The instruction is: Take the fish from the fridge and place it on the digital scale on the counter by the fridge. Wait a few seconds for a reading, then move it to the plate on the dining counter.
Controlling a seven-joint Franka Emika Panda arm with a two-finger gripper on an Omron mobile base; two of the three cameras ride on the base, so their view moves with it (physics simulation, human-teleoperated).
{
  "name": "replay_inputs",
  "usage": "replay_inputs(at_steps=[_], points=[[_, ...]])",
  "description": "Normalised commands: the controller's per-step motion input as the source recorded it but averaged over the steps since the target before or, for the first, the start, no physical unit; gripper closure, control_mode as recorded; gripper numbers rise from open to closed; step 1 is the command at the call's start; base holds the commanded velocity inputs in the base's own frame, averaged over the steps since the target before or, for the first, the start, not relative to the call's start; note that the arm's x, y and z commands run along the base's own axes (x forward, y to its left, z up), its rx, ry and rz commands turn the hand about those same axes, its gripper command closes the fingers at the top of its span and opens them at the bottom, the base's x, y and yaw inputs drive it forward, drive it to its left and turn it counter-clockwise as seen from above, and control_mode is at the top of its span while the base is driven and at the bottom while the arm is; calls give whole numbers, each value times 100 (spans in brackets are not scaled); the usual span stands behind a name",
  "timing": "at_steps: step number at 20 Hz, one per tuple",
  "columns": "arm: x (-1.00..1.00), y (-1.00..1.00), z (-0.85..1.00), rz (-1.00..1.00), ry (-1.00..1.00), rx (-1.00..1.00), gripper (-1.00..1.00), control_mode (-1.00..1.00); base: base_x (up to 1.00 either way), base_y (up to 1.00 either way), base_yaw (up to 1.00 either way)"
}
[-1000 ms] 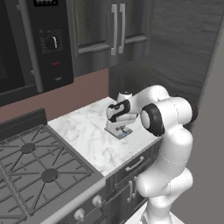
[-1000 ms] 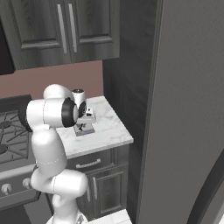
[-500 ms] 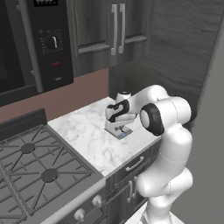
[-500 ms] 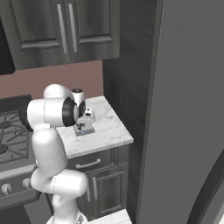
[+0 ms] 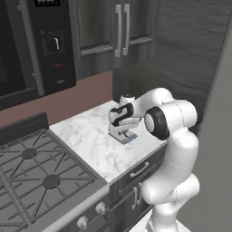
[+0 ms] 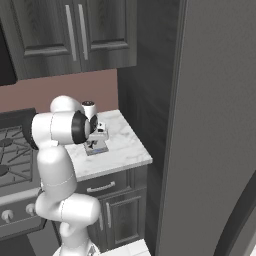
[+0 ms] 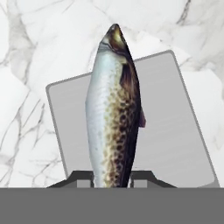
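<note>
The gripper (image 7: 112, 177) is clamped on the fish (image 7: 114, 113), which lies across the digital scale (image 7: 175, 131) on the marble surface (image 5: 86, 136) beside the fridge (image 6: 215, 125).

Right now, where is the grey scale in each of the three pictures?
Left base view: digital scale on the counter, under the gripper.
Right base view: centre-left, beside the white arm.
Hand view: grey square beneath the fish.
Shared landmark: the white marble counter.

Base views flank arm, share counter (image 5: 90, 136); hand view close above it.
</note>
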Motion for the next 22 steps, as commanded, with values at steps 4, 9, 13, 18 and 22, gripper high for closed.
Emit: replay_inputs(at_steps=[4, 9, 13, 18, 22], points=[[3, 0, 0, 0, 0, 0, -100, -100, 0, 0, 0], [3, 0, 0, 0, 0, 0, -100, -100, 0, 0, 0], [0, -3, 3, 0, 0, 0, -100, -100, 0, 0, 0], [-71, -36, 34, 0, 0, 3, -100, -100, 0, 0, 0], [-100, -44, 71, 0, 0, 6, -100, -100, 0, 0, 0]])
